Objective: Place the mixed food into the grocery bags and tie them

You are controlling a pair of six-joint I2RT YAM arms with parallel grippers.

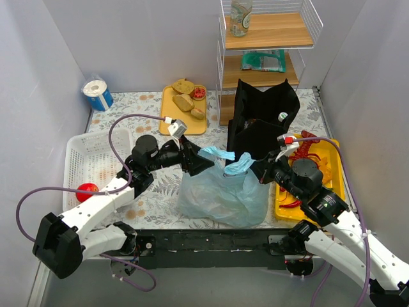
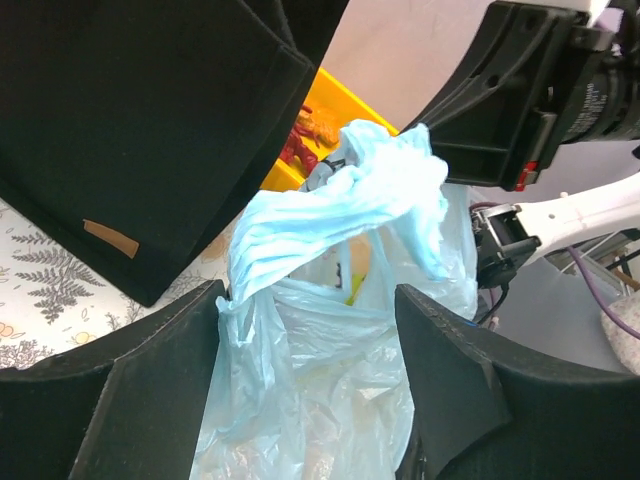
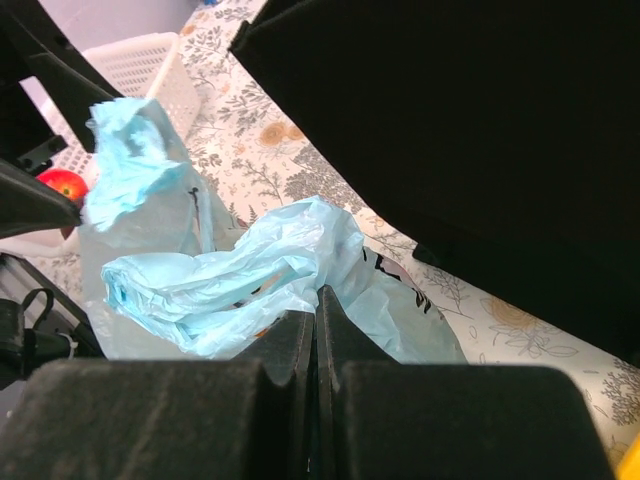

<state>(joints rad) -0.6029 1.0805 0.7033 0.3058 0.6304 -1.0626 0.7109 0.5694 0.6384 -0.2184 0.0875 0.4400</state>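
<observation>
The light-blue plastic bag (image 1: 223,195) stands bulging at the table's near middle, with its two handles twisted up at the top. My left gripper (image 1: 206,161) is open, its jaws wide on either side of the bag's upper part (image 2: 320,400). My right gripper (image 1: 257,167) is shut, pinching the bag's right handle (image 3: 230,270) at its tips (image 3: 317,292). The tall black bag (image 1: 262,121) stands upright just behind and also shows in the left wrist view (image 2: 130,130). Food inside the blue bag is mostly hidden.
A white lattice basket (image 1: 96,160) at the left holds a red round fruit (image 1: 87,189). A yellow tray with bread pieces (image 1: 183,109) lies at the back. Another yellow tray with a red lobster toy (image 1: 319,160) lies at the right. A wire shelf rack (image 1: 262,51) stands behind.
</observation>
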